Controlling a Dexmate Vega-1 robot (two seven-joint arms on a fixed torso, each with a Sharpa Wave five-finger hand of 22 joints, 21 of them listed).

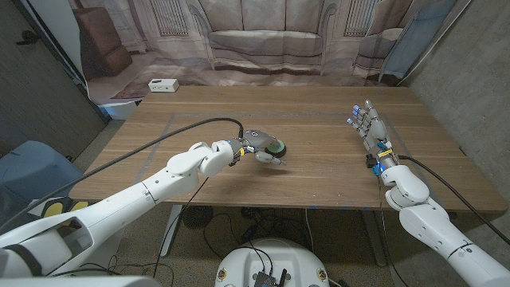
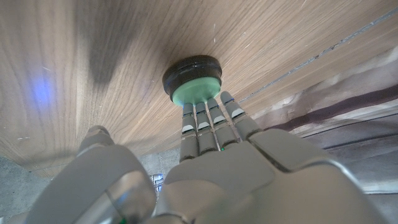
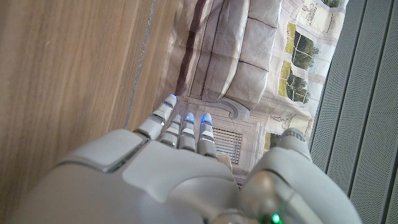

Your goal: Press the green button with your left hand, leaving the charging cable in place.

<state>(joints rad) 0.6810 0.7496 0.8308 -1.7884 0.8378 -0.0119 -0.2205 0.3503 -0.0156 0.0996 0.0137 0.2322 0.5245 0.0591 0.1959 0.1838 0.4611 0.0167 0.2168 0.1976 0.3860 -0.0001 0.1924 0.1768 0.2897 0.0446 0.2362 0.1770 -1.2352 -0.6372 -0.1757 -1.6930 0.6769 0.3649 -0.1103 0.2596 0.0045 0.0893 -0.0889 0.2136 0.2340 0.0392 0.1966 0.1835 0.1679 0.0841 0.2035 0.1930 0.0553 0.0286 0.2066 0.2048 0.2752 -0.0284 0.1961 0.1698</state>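
Our left hand (image 1: 256, 147) mid-desk, fingers (image 2: 208, 121) together, tips touching round green button on black base (image 2: 194, 79); right hand (image 1: 369, 125) near right edge of wooden desk (image 1: 319, 171), fingers apart, holding nothing.

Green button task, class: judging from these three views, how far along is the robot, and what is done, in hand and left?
Done: the left hand has reached the green button on the table. In hand: the left wrist view shows its fingertips on the button's green top, though whether it is pressed down cannot be told. Left: finishing the press and lifting away. The right hand waits open, apart. No charging cable is visible.
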